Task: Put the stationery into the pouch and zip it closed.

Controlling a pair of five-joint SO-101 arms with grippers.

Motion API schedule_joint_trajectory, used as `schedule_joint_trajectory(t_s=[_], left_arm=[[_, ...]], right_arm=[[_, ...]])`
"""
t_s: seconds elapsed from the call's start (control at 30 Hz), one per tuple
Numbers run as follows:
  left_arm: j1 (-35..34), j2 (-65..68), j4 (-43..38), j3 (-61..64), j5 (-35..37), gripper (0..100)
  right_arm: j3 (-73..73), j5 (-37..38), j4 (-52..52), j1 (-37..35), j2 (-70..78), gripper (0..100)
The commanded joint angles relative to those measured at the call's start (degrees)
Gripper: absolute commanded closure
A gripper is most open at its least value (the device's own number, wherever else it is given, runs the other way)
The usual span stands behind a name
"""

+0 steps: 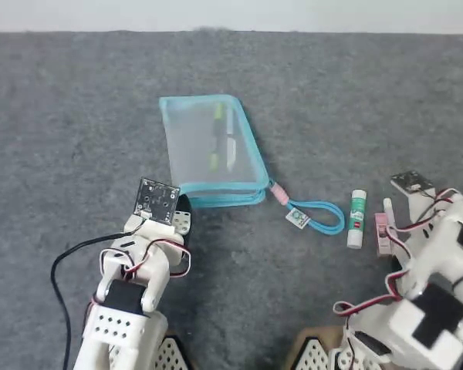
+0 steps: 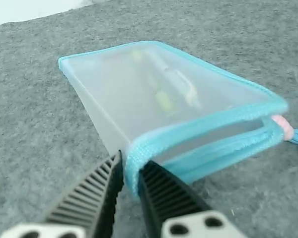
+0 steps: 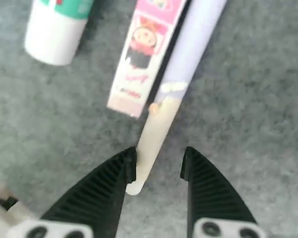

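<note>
While the pouch (image 1: 212,150) lies mid-table in the high view, translucent with teal trim, two pens (image 1: 222,139) already show inside it. Left gripper (image 1: 182,210) sits at the pouch's near corner. Strap (image 1: 318,216) trails off the zip end toward the glue stick (image 1: 357,219). Pink pack (image 1: 382,233) lies just beside the glue stick, and the right arm (image 1: 432,262) sits over that spot. The glue stick and pack are not yet in the pouch.

Left wrist view: the jaws are narrow, pinched on the teal edge at the pouch corner, so the fabric is held. The pouch mouth gapes open along that edge, with the pink zip pull (image 2: 282,127) at the far end.

Right wrist view: right gripper (image 3: 159,158) has its jaws apart, holding nothing, and straddles the cream end of a loose pen (image 3: 186,54). That end touches one finger (image 3: 125,166) with a clear gap to the other. The pack touches the pen's side, and the glue stick is near.

Step in hand is judged to be picking up the loose pen. To do it well:
- Shift sideways so the pen centres between the jaws.
- Go further up the barrel, since the tapered end could squirt out.
- Come down low before closing.
- Avoid catching the pack in the same grasp.
- The left pinch should hold so the mouth remains open for loading.
</note>
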Motion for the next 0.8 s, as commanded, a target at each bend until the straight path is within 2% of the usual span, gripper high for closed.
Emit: schedule_joint_trajectory(t_s=[0.0, 0.2, 0.33, 0.47, 0.63, 0.77], left_arm=[[-0.4, -0.9, -1.5, -0.7, -0.5, 99], [-0.4, -0.9, -1.5, -0.7, -0.5, 99], [-0.4, -0.9, -1.5, -0.7, -0.5, 99], [-0.4, -0.9, -1.5, -0.7, -0.5, 99], [-0.4, -0.9, -1.6, -1.0, -0.5, 99], [-0.4, -0.9, -1.7, -1.0, -0.5, 99]], right_arm=[[0.1, 0.7, -2.9, -0.4, 2.2, 85.3], [0.1, 0.7, -5.8, -0.4, 7.7, 86.1], [-0.3, -0.3, -5.5, -0.1, 7.5, 99.8], [-0.4, -4.4, -4.3, -0.1, 0.9, 99.1], [-5.8, -6.0, 9.8, -3.9, -14.4, 99.2], [-10.5, -8.7, 22.0, -13.2, -28.1, 99.2]])
